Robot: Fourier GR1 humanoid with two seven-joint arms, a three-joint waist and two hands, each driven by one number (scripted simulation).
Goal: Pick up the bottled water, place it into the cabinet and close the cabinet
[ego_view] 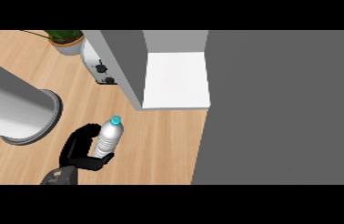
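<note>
The clear plastic water bottle with a blue cap (108,137) is above the light wooden counter (161,141), held in the black left robot hand (79,150). Behind it and to the right sits the open grey cabinet with a white shelf (176,79). Left of the cabinet stands what may be a silver toaster (98,63), with a potted green plant (66,41) behind it. A large grey cylindrical metal pot (23,114) lies far left.

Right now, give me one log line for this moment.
left hand: shut on bottled water | cabinet: open | right hand: out of view

We note a clear water bottle (107,139) with blue cap, tilted; the cabinet (176,79) stands open, white inside.
</note>
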